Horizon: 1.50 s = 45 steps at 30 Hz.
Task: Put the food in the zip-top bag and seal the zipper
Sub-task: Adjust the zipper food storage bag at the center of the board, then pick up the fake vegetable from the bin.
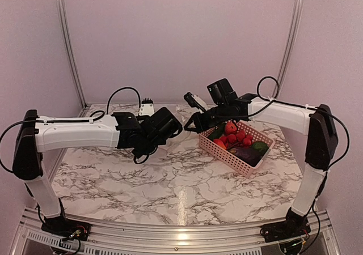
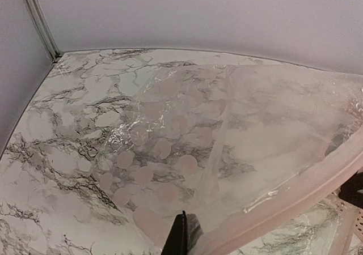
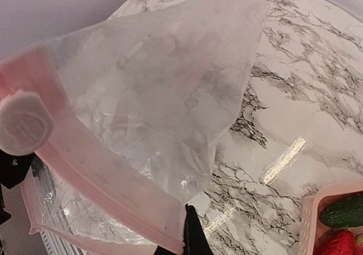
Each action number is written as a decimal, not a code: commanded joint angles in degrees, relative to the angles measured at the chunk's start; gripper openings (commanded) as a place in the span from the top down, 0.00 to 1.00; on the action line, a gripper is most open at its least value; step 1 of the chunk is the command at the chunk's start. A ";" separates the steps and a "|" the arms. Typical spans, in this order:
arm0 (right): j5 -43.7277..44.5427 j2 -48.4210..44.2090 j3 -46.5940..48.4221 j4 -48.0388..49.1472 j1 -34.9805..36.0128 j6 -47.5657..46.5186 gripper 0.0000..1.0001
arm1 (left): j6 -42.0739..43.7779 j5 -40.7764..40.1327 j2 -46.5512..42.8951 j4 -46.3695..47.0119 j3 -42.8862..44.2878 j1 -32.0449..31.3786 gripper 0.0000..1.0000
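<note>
Two grippers hold the zip-top bag (image 3: 170, 90) by its zipper (image 3: 96, 170)
Clamped shut on it: left gripper (image 2: 182, 235) and right gripper (image 3: 193, 235); food (image 1: 235, 137) lies at four o'clock, nearer the right arm

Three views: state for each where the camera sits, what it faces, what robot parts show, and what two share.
Top external: above and behind the arms, looking down at table and basket; both arms, left gripper and right gripper show.
Left wrist: on the left arm, facing the bag over the table; one dark fingertip shows.
Right wrist: on the right arm, facing the bag and basket corner; one dark fingertip shows.
Shared: both wrist views show the bag's zipper.
</note>
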 commanded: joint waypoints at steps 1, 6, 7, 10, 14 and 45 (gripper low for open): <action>-6.63 -1.97 0.63 -1.26 -0.05 -5.30 0.98 | 2.22 -1.29 -2.92 -1.61 -0.90 0.23 1.00; -10.03 -6.24 3.14 -8.17 -0.38 -16.49 0.72 | 2.77 -1.21 -4.40 -3.22 -3.49 0.22 1.00; -10.31 -7.09 3.89 -10.27 -0.90 -19.01 0.66 | 2.53 -1.48 -4.88 -4.14 -4.06 0.25 1.00; -10.29 -10.11 3.43 -14.17 -3.67 -23.81 0.56 | 2.87 -1.37 -6.87 -4.67 -6.81 0.30 1.00; -7.39 -13.13 -0.11 -15.33 -10.17 -28.14 0.51 | 5.14 0.33 -9.23 -3.48 -9.88 0.29 1.00; 10.50 -12.32 -18.05 -25.56 -27.28 -55.48 0.19 | 15.09 13.40 -8.44 5.89 -12.76 0.15 1.00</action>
